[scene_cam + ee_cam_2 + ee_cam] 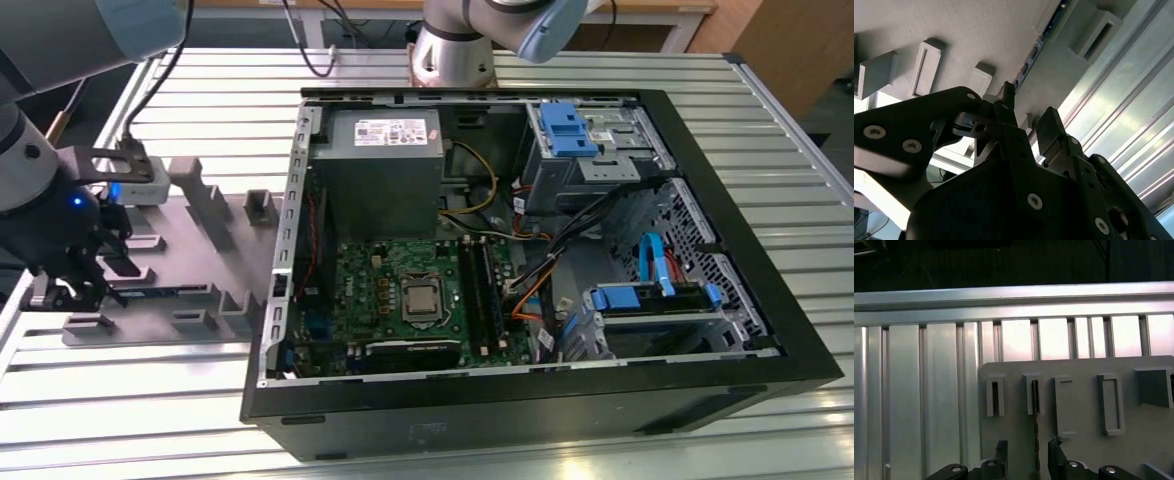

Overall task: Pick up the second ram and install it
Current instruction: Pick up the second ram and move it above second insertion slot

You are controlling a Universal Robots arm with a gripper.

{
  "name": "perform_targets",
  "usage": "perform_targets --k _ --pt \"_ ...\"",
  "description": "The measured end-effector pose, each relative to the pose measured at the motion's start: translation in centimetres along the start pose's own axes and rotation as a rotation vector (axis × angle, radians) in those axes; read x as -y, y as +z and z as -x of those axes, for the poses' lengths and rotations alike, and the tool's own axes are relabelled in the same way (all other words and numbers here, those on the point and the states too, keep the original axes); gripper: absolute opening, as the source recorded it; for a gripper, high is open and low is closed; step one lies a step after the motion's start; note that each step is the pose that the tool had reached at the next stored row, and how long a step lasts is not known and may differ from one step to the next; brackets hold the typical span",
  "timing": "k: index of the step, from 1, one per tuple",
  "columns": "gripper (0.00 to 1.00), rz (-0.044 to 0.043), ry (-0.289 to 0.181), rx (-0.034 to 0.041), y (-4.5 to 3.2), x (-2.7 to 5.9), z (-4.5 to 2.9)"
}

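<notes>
Second ram [1035, 440], a thin blue-green circuit-board stick at nine o'clock of the black metal case [534, 420] in the exterior view, stood between the open, empty jaws of the black gripper [1028, 447]; centred, square closing seemed best.

You have a thin blue-green circuit-board stick [1046, 31] dotted with black chips, set against a pale matte grey plastic fixture plate [227, 235]. Your matte black metal gripper [87, 280] shows a small glowing blue light [78, 200]. The ribbed aluminium table [120, 400] is silver, striped with parallel grooves. Inside the black steel computer case [743, 210] you see a big green motherboard [360, 290], a grey power-supply box [380, 165] and bright blue plastic drive latches [567, 130].
</notes>
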State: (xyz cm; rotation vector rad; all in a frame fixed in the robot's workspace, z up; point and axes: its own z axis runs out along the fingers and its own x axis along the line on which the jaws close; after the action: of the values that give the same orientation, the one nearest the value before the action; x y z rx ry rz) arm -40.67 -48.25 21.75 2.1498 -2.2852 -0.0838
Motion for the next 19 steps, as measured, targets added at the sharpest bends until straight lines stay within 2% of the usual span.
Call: perform_targets --k 1,2,7,13,19 --pt "0.43 -0.0002 -0.003 -0.0001 0.07 0.01 0.01" --pt "0.36 -0.0004 -0.008 -0.0003 0.2 0.01 0.01" --pt "0.36 -0.0006 -0.019 -0.0008 0.48 0.01 0.06" --pt "0.36 -0.0008 -0.028 -0.0006 0.79 0.0 0.49" --pt "0.36 -0.0017 -0.029 -0.0005 1.25 0.02 0.5"
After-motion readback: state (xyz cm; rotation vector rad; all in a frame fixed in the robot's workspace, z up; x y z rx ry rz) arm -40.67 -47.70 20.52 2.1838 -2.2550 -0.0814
